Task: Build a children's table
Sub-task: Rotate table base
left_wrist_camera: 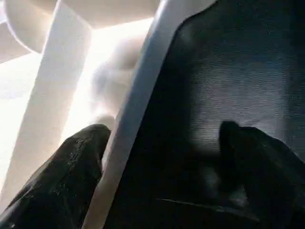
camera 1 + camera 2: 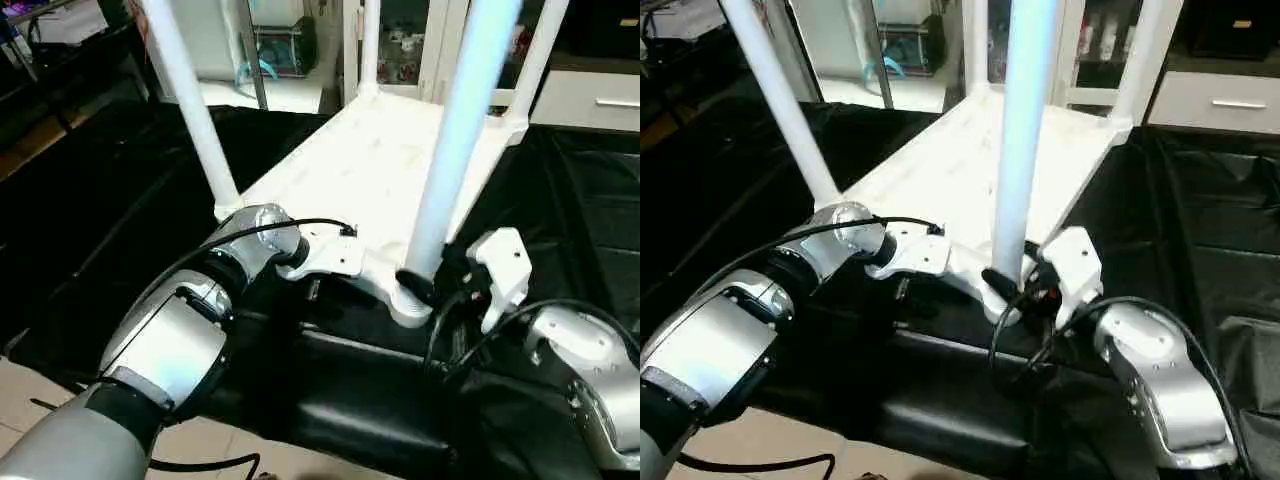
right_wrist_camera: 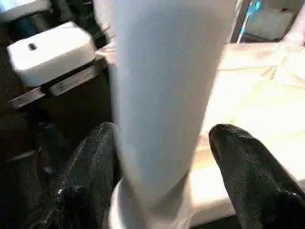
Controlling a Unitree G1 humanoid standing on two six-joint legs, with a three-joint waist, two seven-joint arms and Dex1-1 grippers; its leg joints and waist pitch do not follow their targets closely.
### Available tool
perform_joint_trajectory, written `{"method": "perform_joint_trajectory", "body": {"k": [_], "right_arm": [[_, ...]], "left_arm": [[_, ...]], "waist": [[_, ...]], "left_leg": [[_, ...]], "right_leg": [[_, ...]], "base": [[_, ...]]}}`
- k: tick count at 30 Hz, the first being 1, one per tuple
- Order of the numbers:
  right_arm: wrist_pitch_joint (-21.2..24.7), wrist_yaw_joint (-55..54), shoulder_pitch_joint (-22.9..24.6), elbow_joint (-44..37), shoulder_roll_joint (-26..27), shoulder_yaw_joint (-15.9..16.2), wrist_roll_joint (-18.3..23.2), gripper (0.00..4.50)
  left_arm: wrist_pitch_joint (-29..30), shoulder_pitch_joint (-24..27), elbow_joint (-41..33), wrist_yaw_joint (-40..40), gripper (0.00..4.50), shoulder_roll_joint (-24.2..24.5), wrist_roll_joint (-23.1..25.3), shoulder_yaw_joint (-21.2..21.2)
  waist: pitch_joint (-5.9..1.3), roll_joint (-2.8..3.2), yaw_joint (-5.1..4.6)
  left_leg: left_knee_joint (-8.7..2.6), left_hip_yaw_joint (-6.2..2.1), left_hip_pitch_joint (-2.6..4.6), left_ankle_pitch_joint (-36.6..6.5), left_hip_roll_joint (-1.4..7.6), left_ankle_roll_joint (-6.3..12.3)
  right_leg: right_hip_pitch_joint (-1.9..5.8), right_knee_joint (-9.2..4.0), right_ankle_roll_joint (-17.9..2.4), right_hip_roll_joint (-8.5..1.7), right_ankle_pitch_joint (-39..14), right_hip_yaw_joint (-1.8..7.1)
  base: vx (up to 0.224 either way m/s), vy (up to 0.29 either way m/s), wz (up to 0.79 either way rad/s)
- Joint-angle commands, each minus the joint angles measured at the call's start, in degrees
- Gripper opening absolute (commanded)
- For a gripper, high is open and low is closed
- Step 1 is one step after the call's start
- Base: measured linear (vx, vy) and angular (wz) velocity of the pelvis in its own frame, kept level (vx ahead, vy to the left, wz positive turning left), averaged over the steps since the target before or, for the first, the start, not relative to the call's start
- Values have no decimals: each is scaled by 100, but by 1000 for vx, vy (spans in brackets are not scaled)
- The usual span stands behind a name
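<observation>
Tabletop [image 2: 360, 170] lies upside down on black cloth [image 2: 1200, 230], four legs upright in its corner sockets. Right gripper [image 3: 162, 157] straddles the near leg [image 3: 167, 95], jaws partly closed, left pad touching. Left gripper [image 1: 157, 152] straddles the tabletop's rim, spread wide.

Both forearms [image 2: 165, 350] were brushed silver cylinders with black joint bands. Wrist housings [image 2: 925, 255] were white plastic, with thin black cables [image 2: 300, 226] looped over them. Fingers [image 3: 248, 171] were matte black and rounded.
</observation>
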Motion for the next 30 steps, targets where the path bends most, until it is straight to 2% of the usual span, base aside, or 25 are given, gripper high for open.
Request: {"method": "perform_joint_trajectory", "body": {"k": [1, 3, 5, 6, 7, 8, 10, 11, 12, 14, 16, 17, 18, 23, 24, 30], "right_arm": [[15, -57, -46, 91, 23, -37, -2, 326], [-7, -39, -67, 154, 44, -34, -3, 326], [-36, -14, -103, 232, 60, -4, -13, 326], [-49, -2, -129, 267, 60, 9, -22, 326], [-59, 9, -163, 310, 62, 19, -27, 326], [-73, 24, -213, 369, 63, 37, -30, 326], [-100, 56, -288, 446, 66, 65, -41, 326], [-109, 66, -310, 468, 66, 72, -44, 326], [-120, 80, -336, 498, 65, 75, -49, 326], [-132, 104, -408, 568, 63, 66, -50, 326], [-153, 124, -457, 634, 57, 61, -50, 326], [-204, 143, -491, 706, 45, 57, -50, 326], [-204, 143, -491, 707, 45, 57, -50, 326], [-303, 74, -567, 949, 121, -117, 89, 326], [-340, 18, -550, 1043, 176, -250, 165, 326], [-470, -15, -441, 1360, 154, -595, 299, 326]], "left_arm": [[103, 297, 248, -569, 445, 145, 76, -127], [47, 385, 186, -814, 445, 248, -65, -11], [-3, 495, 88, -1037, 445, 398, -210, 109], [-7, 542, 37, -1084, 445, 455, -249, 146], [10, 599, -27, -1137, 445, 510, -307, 194], [-4, 690, -129, -1172, 445, 578, -380, 257], [31, 800, -224, -1161, 445, 647, -444, 322], [43, 832, -249, -1152, 445, 668, -453, 335], [45, 863, -279, -1135, 445, 690, -446, 337], [48, 988, -380, -1101, 445, 758, -466, 355], [114, 1107, -519, -1126, 445, 799, -557, 420], [219, 1230, -723, -1191, 445, 838, -659, 486], [219, 1231, -724, -1191, 445, 838, -659, 487], [510, 1622, -1376, -1282, 445, 999, -856, 601], [628, 1770, -1611, -1280, 445, 1071, -893, 627], [791, 2082, -2165, -1414, 445, 1257, -900, 549]], "waist": [[-382, -191, 30], [-370, -282, 19], [-366, -224, 13], [-369, -293, -2], [-363, -337, -10], [-355, -302, -17], [-347, -357, -76], [-347, -357, -76], [-342, -380, -100], [-331, -443, -109], [-324, -423, -109], [-328, -485, -113], [-320, -467, -116], [-320, -500, -127], [-312, -500, -144], [-300, -491, -181]], "left_leg": [[-333, -139, 32, -833, 237, 542], [-342, -132, 19, -872, 232, 569], [-351, -141, 26, -914, 240, 553], [-350, -140, 22, -925, 241, 562], [-356, -129, 25, -944, 241, 570], [-371, -143, 22, -965, 249, 543], [-399, -135, 57, -1191, 267, 433], [-399, -135, 57, -1191, 267, 433], [-417, -146, 56, -1294, 270, 358], [-419, -132, 56, -1326, 270, 354], [-436, -139, 64, -1400, 281, 291], [-439, -132, 68, -1413, 285, 266], [-441, -137, 57, -1392, 282, 265], [-441, -129, 76, -1413, 295, 256], [-443, -126, 64, -1447, 286, 250], [-473, -133, 84, -1672, 297, 138]], "right_leg": [[326, -370, -1412, -339, -620, 165], [333, -381, -1396, -338, -750, 161], [321, -377, -1397, -347, -886, 162], [327, -365, -1406, -345, -880, 165], [315, -379, -1396, -339, -918, 164], [311, -376, -1395, -349, -999, 164], [281, -401, -1398, -329, -1094, 170], [281, -401, -1398, -329, -1094, 170], [293, -386, -1416, -338, -1102, 173], [287, -399, -1402, -342, -1143, 182], [283, -402, -1381, -356, -1253, 193], [281, -405, -1370, -348, -1215, 193], [280, -388, -1394, -352, -1157, 196], [268, -382, -1432, -356, -1097, 206], [265, -388, -1427, -351, -1157, 205], [234, -422, -1328, -340, -1434, 208]], "base": [[0, 0, 0], [0, 0, 0], [0, 0, 0], [0, 0, 0], [0, 0, 0], [0, 0, 0], [0, 0, 0], [0, 0, 0], [0, 0, 0], [0, 0, 0], [0, 0, 0], [0, 0, 0], [0, 0, 0], [0, 0, 0], [0, 0, 0], [0, 0, 0]]}}
